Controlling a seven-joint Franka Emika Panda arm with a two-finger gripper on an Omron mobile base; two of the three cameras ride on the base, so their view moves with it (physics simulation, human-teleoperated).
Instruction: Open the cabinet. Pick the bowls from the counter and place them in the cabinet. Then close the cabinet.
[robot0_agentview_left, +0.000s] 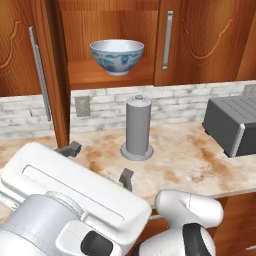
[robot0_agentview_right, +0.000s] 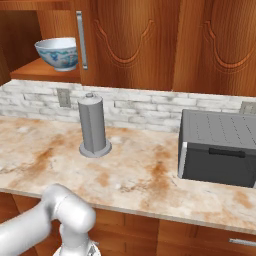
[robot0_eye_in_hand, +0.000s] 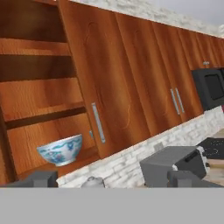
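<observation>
The cabinet (robot0_agentview_left: 112, 30) has its left door (robot0_agentview_left: 50, 75) swung wide open and its right door (robot0_agentview_left: 172, 42) shut. One bowl (robot0_agentview_left: 117, 56), white with a blue pattern, stands upright on the cabinet's bottom board, also seen in the right base view (robot0_agentview_right: 57, 53) and the hand view (robot0_eye_in_hand: 60, 149). My gripper (robot0_agentview_left: 98, 163) hangs open and empty well above the counter (robot0_agentview_left: 200, 160), in front of the cabinet opening. In the hand view the gripper (robot0_eye_in_hand: 113, 179) points up at the cabinet, the bowl left of centre.
A grey upright cylinder (robot0_agentview_left: 137, 128) stands on the counter below the bowl, just beyond my fingers. A dark grey boxy appliance (robot0_agentview_left: 232, 125) sits at the right against the stone backsplash. A black microwave (robot0_eye_in_hand: 210, 87) hangs further right along the wall.
</observation>
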